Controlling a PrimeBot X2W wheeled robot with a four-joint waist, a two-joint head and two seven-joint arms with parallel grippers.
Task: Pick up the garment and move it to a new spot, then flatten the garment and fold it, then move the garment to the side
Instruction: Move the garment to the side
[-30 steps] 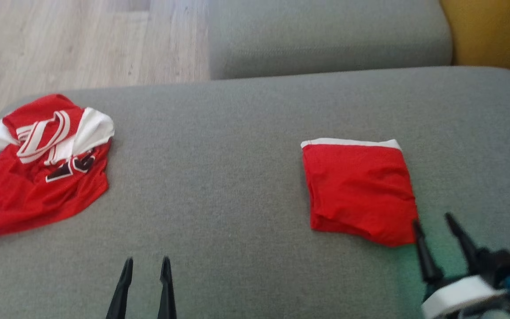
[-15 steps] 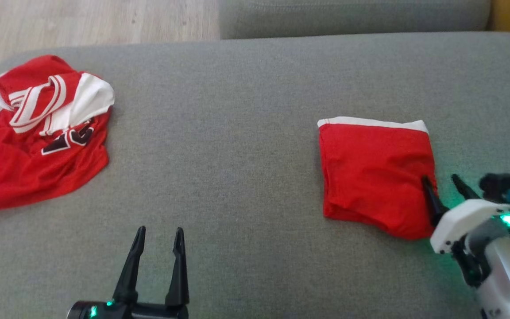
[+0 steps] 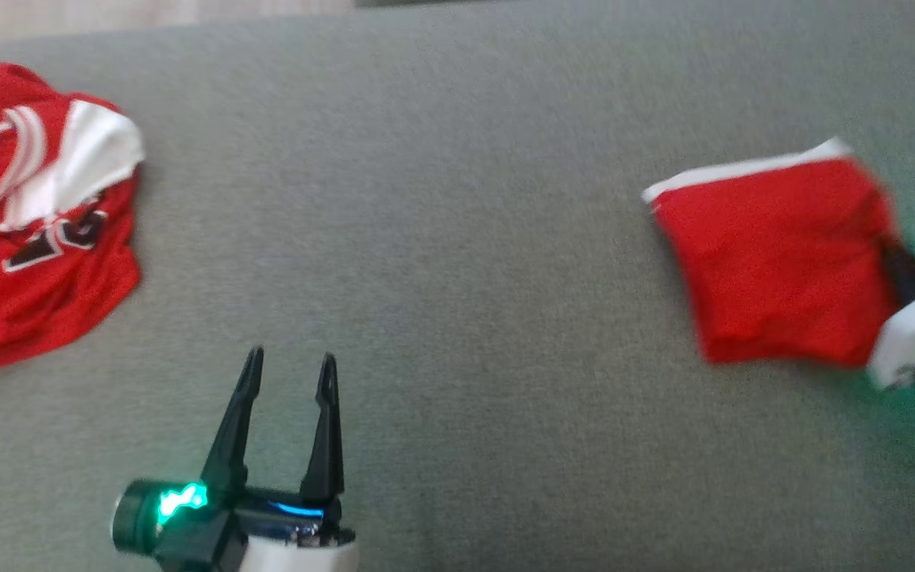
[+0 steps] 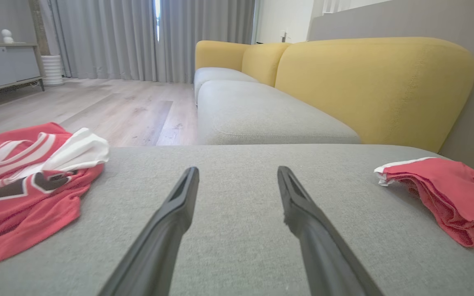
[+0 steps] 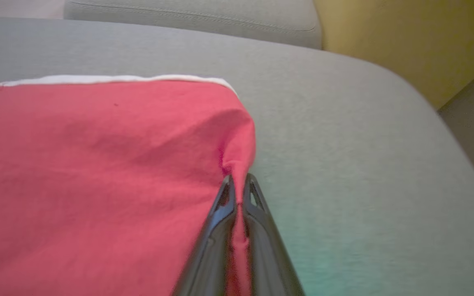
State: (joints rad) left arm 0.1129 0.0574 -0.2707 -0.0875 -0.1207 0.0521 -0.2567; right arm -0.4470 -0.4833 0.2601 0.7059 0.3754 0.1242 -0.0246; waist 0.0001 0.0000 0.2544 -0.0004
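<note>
"At the right edge of the head view, what is the right gripper point(image 5: 239, 179) doing?"

"Its jaws are clenched on the right-hand edge of the folded red garment point(image 3: 775, 254). The right wrist view shows a ridge of red cloth pinched between the two dark fingers point(image 5: 216, 230)."

"And where does that garment lie?"

"It lies on the grey sofa cushion point(image 3: 457, 238), in the right part of the head view. Its white band point(image 3: 743, 168) runs along the top edge, tilted up toward the right. That part of the frame is blurred, so finer folds cannot be made out."

"The left gripper point(image 3: 291, 355)?"

"It sits low in the head view, left of centre, with its jaws released and spread wide. The fingers point up the frame over bare cushion, well apart from both cloths."

"What else rests on the cushion?"

"A crumpled red jersey point(image 3: 28, 238) with white trim and dark lettering lies at the left edge of the head view. The left wrist view shows a yellow backrest point(image 4: 364, 82) rising in the upper right. At its upper left are a wooden floor point(image 4: 117, 107) and grey curtains point(image 4: 117, 37)."
</note>
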